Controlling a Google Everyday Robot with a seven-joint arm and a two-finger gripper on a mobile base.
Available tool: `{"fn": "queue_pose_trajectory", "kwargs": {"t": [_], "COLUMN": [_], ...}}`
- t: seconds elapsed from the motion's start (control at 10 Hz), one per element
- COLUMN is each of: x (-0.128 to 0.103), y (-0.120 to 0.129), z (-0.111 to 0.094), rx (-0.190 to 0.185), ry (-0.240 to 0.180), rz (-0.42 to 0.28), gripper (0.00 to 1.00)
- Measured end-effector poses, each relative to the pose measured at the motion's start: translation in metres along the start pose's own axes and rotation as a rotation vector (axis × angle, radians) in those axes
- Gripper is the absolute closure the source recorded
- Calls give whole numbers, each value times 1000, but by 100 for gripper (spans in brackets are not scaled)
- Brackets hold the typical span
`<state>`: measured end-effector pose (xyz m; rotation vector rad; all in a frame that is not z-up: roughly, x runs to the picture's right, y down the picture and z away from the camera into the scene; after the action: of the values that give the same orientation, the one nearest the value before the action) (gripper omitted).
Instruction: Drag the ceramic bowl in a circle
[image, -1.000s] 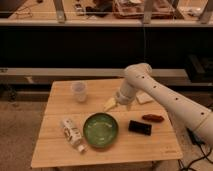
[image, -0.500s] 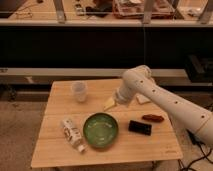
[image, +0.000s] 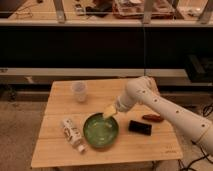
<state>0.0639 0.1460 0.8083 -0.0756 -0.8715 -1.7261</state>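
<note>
A robot arm's gripper (image: 110, 111) hangs at the one o'clock rim of the ceramic bowl (image: 100, 132), jaws spread wide and holding nothing. The green bowl sits just toward six o'clock of the centre of the wooden table (image: 60, 155), with a white cup (image: 79, 91) at its eleven o'clock. The approach appears all but done. Next, it would seem, a finger must hook the rim before any circling starts. Compared with half a second earlier, the gripper has dropped closer to the bowl, which has not moved.
</note>
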Motion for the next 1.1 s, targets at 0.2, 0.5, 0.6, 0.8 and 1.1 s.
{"fn": "queue_pose_trajectory", "kwargs": {"t": [0.2,0.5,0.6,0.8,1.1], "x": [-16,-19,-18,-19,-19], "y": [7,13,16,24,33], "z": [15,25,29,34,47], "rx": [33,56,64,51,-2], "ry": [-75,-117,-121,-137,-165], "rz": [16,13,17,18,10], "gripper": [32,51,51,51,51]}}
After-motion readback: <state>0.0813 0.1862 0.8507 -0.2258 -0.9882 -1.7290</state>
